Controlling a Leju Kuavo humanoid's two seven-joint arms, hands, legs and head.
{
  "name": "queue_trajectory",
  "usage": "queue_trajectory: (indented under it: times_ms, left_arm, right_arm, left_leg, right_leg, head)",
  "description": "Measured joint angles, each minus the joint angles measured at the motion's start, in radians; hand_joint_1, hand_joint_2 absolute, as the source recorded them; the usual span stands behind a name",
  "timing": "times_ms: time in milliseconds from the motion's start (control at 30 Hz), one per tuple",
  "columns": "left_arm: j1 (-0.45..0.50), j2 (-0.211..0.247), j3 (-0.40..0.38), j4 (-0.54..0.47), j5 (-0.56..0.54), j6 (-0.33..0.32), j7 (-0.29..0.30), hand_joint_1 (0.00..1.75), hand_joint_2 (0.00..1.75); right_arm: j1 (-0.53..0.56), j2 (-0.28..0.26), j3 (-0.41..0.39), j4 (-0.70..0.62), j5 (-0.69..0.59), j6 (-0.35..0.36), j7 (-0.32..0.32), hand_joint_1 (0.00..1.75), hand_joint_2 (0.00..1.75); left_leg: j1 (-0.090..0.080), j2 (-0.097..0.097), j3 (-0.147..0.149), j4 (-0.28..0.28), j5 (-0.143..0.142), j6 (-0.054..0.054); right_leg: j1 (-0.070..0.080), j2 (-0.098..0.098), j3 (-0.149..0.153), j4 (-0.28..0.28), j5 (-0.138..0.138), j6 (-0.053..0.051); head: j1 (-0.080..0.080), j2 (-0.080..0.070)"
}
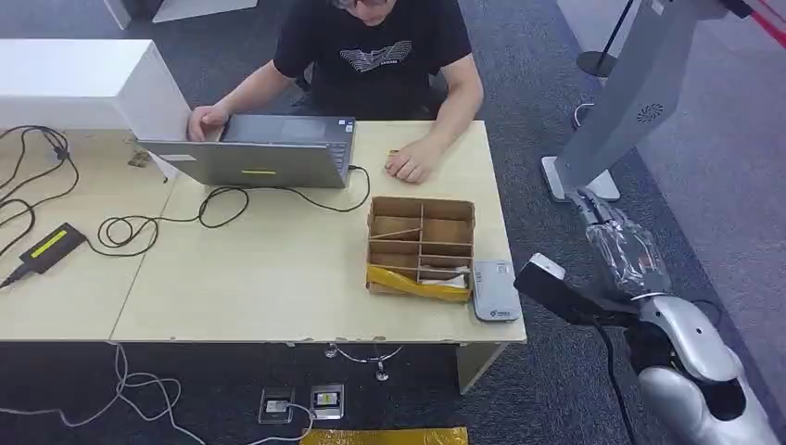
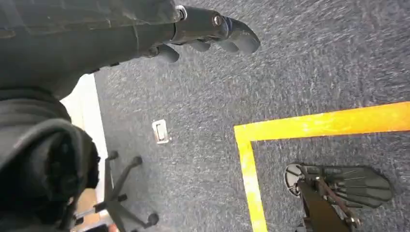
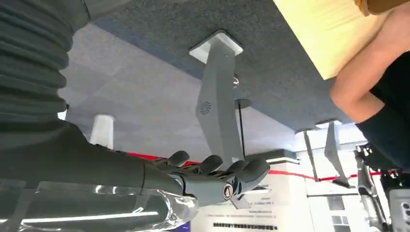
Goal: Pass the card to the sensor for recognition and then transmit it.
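A cardboard box [image 1: 422, 243] with dividers stands on the pale wooden table [image 1: 278, 278]. Its near wall has yellow tape along it, and its near compartments hold a pale flat piece [image 1: 447, 275] that may be the card. A grey sensor device [image 1: 495, 290] lies on the table just right of the box. My right hand [image 1: 593, 209] hangs off the table's right edge, beyond the sensor, fingers spread and holding nothing; the right wrist view shows this right hand [image 3: 217, 176] against the room. My left hand [image 2: 212, 31] hangs over the carpet with loose fingers and nothing in them.
A person [image 1: 375, 56] sits at the far side, one hand at a grey laptop [image 1: 255, 153], the other resting on the table near the box. Black cables [image 1: 139, 222] and a power adapter [image 1: 51, 246] lie on the left. A grey stand [image 1: 630, 102] rises at the right.
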Motion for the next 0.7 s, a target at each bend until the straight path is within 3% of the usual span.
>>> queue_trajectory:
  times_ms: [133,333,467,700]
  left_arm:
    - [-0.001,-0.006,0.0,0.0,0.018,0.019,0.018,0.0,0.0]
    - [-0.004,-0.017,0.0,0.0,0.032,0.047,0.025,0.0,0.0]
    - [-0.007,-0.028,0.0,0.0,0.04,0.059,0.035,0.0,0.0]
    - [-0.008,-0.04,0.0,0.0,0.05,0.065,0.051,0.0,0.0]
  right_arm:
    - [0.033,-0.002,0.02,-0.072,-0.01,-0.046,0.04,0.0,1.75]
    - [0.031,0.029,0.105,-0.07,0.057,-0.144,0.021,0.0,1.75]
    - [0.024,0.084,0.178,-0.021,0.122,-0.207,-0.004,0.0,1.75]
    - [-0.001,0.167,0.245,0.056,0.164,-0.212,-0.018,0.0,1.75]
  left_leg:
    - [0.0,0.001,0.0,0.0,0.0,0.0]
    - [0.0,0.0,0.0,0.0,0.0,0.0]
    - [0.0,0.001,0.0,0.0,0.0,0.0]
    - [0.0,0.0,-0.001,0.0,0.0,0.0]
  right_leg:
    - [0.0,0.001,0.0,0.0,0.0,0.0]
    - [0.0,0.0,0.001,0.0,0.0,0.0]
    - [0.001,0.0,0.001,0.0,0.0,0.0]
    - [0.001,0.0,0.0,0.0,0.0,0.0]
  head:
    - [0.0,0.0]
    - [0.0,0.0]
    - [0.0,0.0]
    - [0.0,0.0]
